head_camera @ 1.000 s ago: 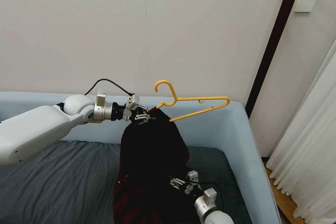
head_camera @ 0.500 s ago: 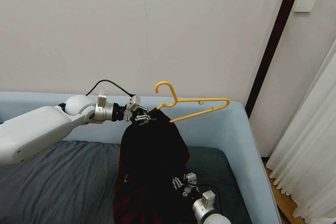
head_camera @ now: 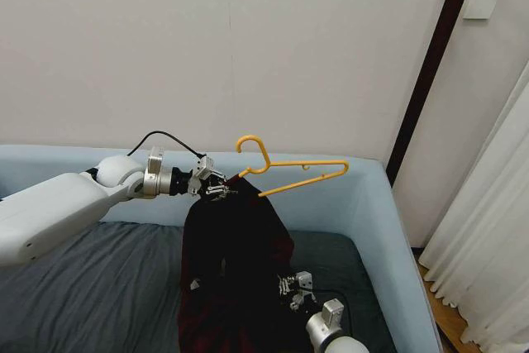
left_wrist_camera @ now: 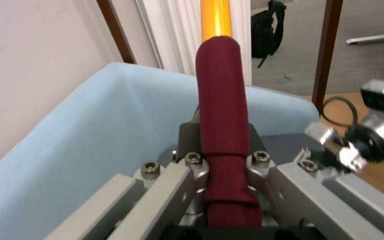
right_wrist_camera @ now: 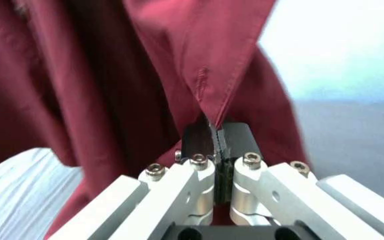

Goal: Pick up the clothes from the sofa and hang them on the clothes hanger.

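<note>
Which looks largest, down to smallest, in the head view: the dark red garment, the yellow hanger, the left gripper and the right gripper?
1. dark red garment
2. yellow hanger
3. left gripper and right gripper: these look about alike, and the right one is nearer the camera, so I leave them unranked.

The left arm (head_camera: 50,217) has a smooth white shell, a silver wrist ring (head_camera: 155,178) and a looping black cable (head_camera: 163,132). The left gripper (head_camera: 216,188) and right gripper (head_camera: 289,287) are silver metal with hex screws (left_wrist_camera: 193,158).
</note>
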Tool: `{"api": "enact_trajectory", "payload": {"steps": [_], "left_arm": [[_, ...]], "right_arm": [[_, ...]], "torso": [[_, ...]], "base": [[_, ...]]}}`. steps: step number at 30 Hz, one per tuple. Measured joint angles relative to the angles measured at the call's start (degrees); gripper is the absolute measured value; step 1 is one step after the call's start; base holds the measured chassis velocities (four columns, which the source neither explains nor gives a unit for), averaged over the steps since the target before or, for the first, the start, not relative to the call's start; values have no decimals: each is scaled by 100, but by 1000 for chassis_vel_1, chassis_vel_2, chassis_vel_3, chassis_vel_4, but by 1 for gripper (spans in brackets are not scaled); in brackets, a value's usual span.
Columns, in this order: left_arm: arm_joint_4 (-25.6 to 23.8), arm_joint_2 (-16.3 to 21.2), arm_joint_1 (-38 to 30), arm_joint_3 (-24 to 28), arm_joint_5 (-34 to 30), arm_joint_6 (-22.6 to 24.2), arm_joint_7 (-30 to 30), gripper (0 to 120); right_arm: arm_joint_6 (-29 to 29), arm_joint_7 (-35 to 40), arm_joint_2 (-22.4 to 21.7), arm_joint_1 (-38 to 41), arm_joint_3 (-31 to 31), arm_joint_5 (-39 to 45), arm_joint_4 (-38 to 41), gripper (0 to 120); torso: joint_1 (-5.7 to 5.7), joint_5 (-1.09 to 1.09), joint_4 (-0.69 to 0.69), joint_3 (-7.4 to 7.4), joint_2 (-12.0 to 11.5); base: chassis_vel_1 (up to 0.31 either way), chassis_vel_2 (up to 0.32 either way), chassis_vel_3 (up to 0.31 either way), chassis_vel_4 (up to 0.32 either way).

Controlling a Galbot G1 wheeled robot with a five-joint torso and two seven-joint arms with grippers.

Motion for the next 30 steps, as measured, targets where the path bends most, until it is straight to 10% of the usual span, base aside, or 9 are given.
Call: {"api": "enact_trajectory", "payload": {"steps": [11, 30], "left_arm": [[577, -115, 206, -168, 770, -1074, 1076, 2], [991, -169, 96, -244, 1055, -1451, 2638, 2]], "right_arm": [[-622, 83, -968, 408, 141, 844, 505, 0], [-797, 240, -1369, 1072, 8, 1136, 580, 0]], "torso": [[0, -1, 0, 0, 0], [0, 1, 1, 0, 0]], "base": [[0, 0, 0, 0], [0, 0, 0, 0]]}}
